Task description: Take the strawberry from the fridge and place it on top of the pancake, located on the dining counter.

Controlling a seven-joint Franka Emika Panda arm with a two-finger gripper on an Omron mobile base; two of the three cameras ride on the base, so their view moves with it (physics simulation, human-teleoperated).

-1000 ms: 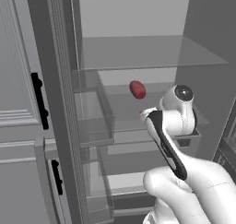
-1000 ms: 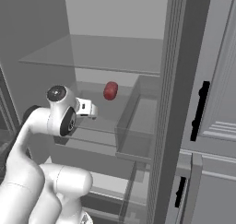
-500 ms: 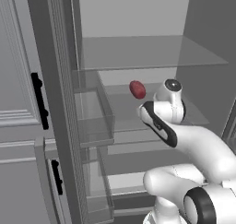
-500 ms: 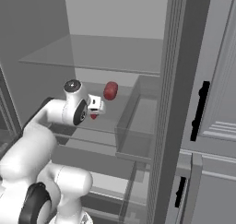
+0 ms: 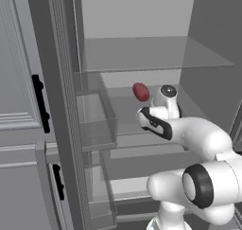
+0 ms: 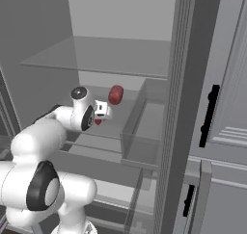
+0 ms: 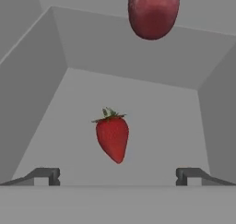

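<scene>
Strawberry (image 7: 112, 138) on fridge shelf (image 7: 152, 121), dead ahead of gripper (image 7: 117, 174), centred between wide-open empty jaws, not touching. Long axis upright in hand view: leaves up, tip toward gripper. Straight reach looks enough. Dark red item (image 7: 153, 11) lies beyond.

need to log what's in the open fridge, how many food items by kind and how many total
strawberry: 1, red with a green leafy top, lying on the shelf between the open gripper tips
dark red oval item: 1, farther back in the fridge; what it is cannot be told
total: 2
</scene>
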